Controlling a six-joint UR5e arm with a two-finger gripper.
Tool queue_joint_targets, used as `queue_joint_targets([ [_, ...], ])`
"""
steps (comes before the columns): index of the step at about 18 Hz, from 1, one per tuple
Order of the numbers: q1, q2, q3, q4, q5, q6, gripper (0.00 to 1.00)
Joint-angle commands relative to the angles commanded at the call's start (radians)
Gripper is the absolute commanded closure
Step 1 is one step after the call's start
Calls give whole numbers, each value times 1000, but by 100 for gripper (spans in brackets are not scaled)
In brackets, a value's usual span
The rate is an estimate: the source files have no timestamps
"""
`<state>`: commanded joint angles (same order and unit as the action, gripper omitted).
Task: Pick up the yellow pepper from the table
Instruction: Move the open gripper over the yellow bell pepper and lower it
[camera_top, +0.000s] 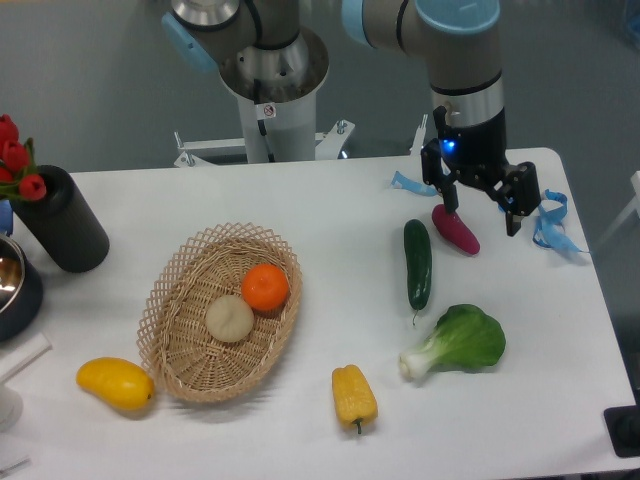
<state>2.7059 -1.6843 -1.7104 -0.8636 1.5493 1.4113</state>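
The pepper (354, 397) lies on the bench (330, 200) near the front edge, between the basket (170, 330) and the bok choy (462, 342). The pincer (483, 215) hangs at the far right, fingers apart and empty, well apart from the pepper. Its left finger appears to stand just above a magenta vegetable (457, 231), beside the cucumber (417, 262).

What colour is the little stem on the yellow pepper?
Green. The stem sticks out at the near end of the yellow pepper, seen in the fixed camera view.
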Motion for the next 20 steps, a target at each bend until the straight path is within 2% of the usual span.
queue_joint_targets([
  [7,-6,-15,9,17,5,-25,0],
  [9,-17,-34,8,40,6,-43,0],
  [12,-34,-48,3,67,-8,-187,0],
  [20,-118,-116,35,67,-9,-533,0],
])
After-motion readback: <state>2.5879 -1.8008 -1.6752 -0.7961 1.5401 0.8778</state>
